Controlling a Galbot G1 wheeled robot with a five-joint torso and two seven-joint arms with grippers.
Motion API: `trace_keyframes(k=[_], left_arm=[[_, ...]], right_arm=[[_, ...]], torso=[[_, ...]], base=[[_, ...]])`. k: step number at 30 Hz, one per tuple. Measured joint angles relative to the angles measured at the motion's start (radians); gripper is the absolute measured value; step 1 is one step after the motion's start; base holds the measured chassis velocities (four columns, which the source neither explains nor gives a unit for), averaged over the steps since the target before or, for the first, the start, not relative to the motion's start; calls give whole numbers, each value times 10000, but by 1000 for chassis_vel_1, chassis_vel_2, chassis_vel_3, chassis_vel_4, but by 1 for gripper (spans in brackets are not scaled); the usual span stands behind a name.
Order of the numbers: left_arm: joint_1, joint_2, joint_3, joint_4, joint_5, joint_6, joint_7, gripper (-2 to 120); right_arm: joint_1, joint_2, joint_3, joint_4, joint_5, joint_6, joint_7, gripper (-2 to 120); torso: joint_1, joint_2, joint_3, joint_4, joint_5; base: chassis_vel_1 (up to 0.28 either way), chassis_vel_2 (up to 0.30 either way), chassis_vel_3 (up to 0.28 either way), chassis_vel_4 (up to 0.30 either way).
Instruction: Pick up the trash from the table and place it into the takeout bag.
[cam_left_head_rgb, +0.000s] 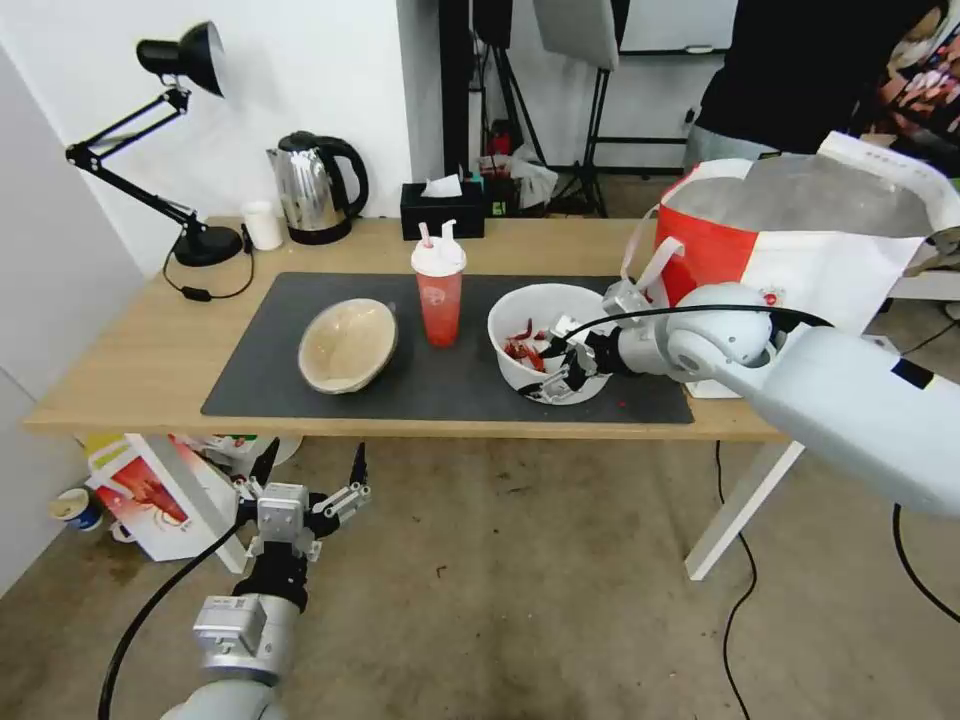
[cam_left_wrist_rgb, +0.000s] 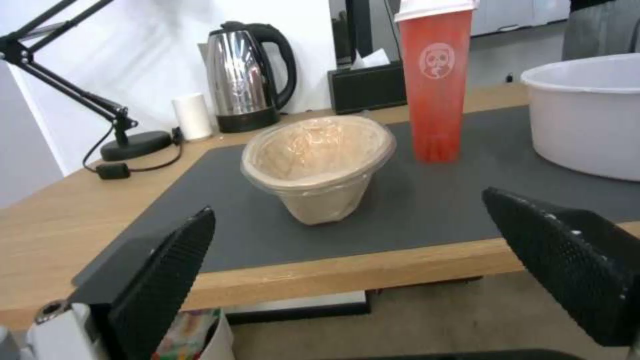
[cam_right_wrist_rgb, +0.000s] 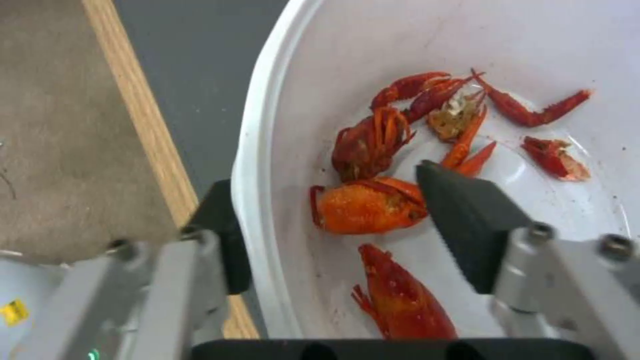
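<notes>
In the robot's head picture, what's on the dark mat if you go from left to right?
Paper bowl → red cup → white bowl with the right tool straddling its rim.

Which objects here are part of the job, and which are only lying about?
Job: large white plastic bowl with red scraps, straddled at its rim by the right tool; red drink cup; beige paper bowl; white takeout bag.
Lying about: steel kettle; black desk lamp; black tissue box; small white cup.
</notes>
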Motion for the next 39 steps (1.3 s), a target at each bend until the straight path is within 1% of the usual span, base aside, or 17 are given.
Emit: trace_keyframes(k=[1, 3, 4, 5, 7, 8, 11, 12, 15, 16, 29, 36, 39], left_arm=[[0, 0, 0, 0, 0, 0, 0, 100], [1, 0, 0, 0, 0, 0, 0, 100], [1, 0, 0, 0, 0, 0, 0, 100], [0, 0, 0, 0, 0, 0, 0, 100], [0, 0, 0, 0, 0, 0, 0, 100], [0, 0, 0, 0, 0, 0, 0, 100], [0, 0, 0, 0, 0, 0, 0, 100], [0, 0, 0, 0, 0, 0, 0, 100], [0, 0, -1, 0, 0, 0, 0, 100], [0, 0, -1, 0, 0, 0, 0, 100], [0, 0, 0, 0, 0, 0, 0, 100], [0, 0, 0, 0, 0, 0, 0, 100], [0, 0, 0, 0, 0, 0, 0, 100]], right_arm=[[0, 0, 0, 0, 0, 0, 0, 52], [14, -1, 0, 0, 82, 0, 52, 44], [14, -1, 0, 0, 82, 0, 52, 44], [44, 0, -4, -2, 118, 0, 77, 37], [110, 5, -65, -19, 159, 0, 81, 28], [110, 5, -65, -19, 159, 0, 81, 28], [294, 11, -336, -125, 308, -3, 66, 14], [294, 11, -336, -125, 308, -3, 66, 14], [455, 17, -556, -259, 547, -5, 67, 2], [526, 23, -627, -313, 613, -5, 68, 0], [683, 158, -870, -487, 740, 3, 198, 0], [698, 176, -821, -486, 827, -6, 215, 0], [794, 132, -632, -435, 1081, -12, 207, 0]], torso=[[0, 0, 0, 0, 0], [0, 0, 0, 1, 0], [0, 0, 0, 1, 0], [0, 0, 0, 0, 0], [-1, 0, 0, 1, 0], [-1, 0, 0, 1, 0], [0, 0, 0, 0, 0], [0, 0, 0, 0, 0], [0, 0, 0, 0, 0], [0, 0, 0, 0, 0], [-1, 1, -1, 0, -1], [0, 0, 0, 0, 3], [0, 0, 1, 2, 2]], base=[[0, 0, 0, 0], [0, 0, 0, 0], [0, 0, 0, 0], [0, 0, 0, 0], [0, 0, 0, 0], [0, 0, 0, 0], [0, 0, 0, 0], [0, 0, 0, 0], [0, 0, 0, 0], [0, 0, 0, 0], [0, 0, 0, 0], [0, 0, 0, 0], [0, 0, 0, 0]])
